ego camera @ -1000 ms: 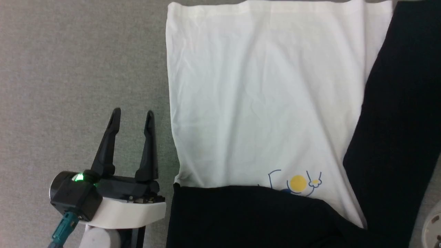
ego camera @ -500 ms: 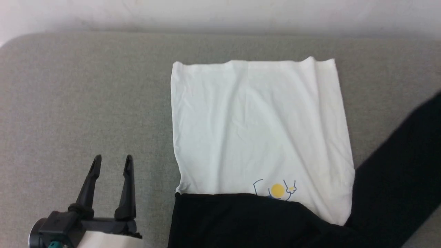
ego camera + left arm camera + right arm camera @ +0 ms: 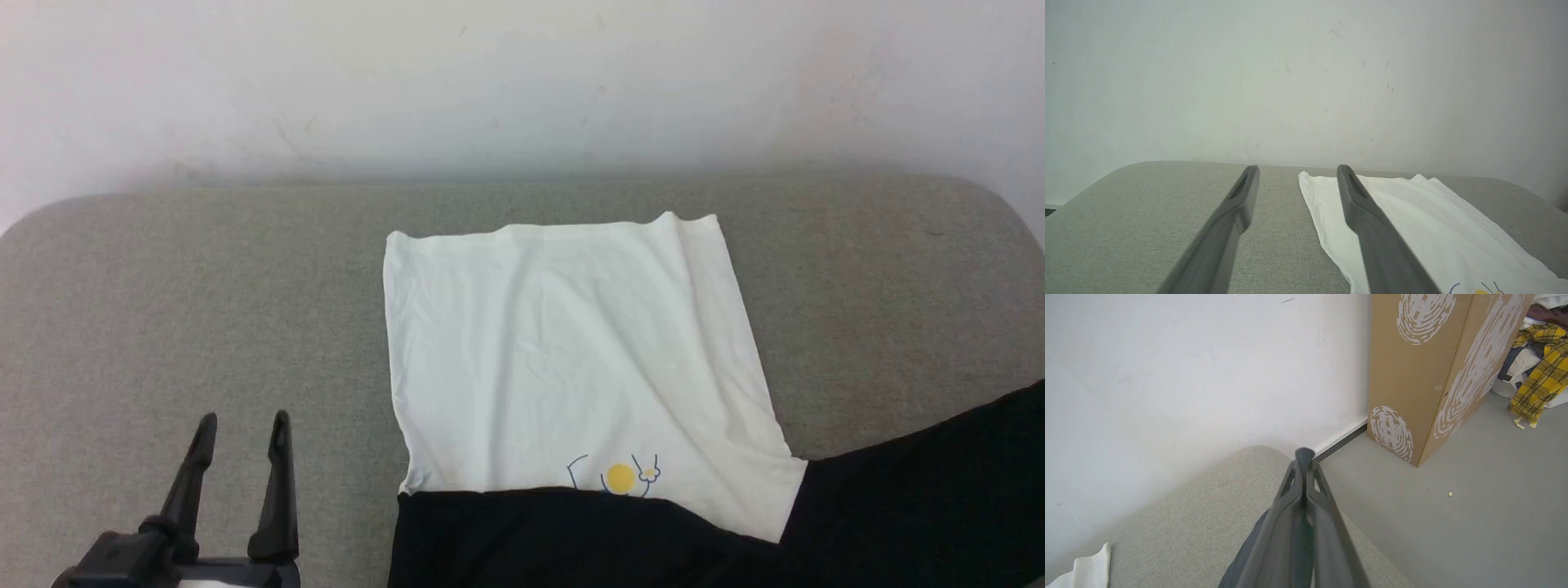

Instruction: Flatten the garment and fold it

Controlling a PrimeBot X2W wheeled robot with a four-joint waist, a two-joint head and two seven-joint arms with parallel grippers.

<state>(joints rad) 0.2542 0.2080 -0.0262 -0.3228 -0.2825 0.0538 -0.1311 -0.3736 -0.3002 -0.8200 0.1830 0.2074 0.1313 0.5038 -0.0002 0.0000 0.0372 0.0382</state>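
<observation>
The soft white-bodied, black-sleeved raglan shirt [image 3: 555, 367] is lying on the grey fabric counter [image 3: 163, 310], its black sleeve [image 3: 922, 490] now swinging out toward 4 o'clock, being held up by the right hand [image 3: 1304, 454], which is pinching shut on it. The left hand [image 3: 245, 419] is hovering spread open at 8 o'clock. A white wall [image 3: 522, 82] is backing the counter, with a brown cardboard box [image 3: 1412, 375] standing beyond.

Garment [image 3: 563, 359] sleeves [image 3: 922, 490] beyond the head view's bottom and right edges, ends unseen.

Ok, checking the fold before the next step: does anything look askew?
Yes: the shirt lies skewed, its right edge slanting outward toward the near side. One black sleeve stretches off to the right instead of lying folded over the body.
</observation>
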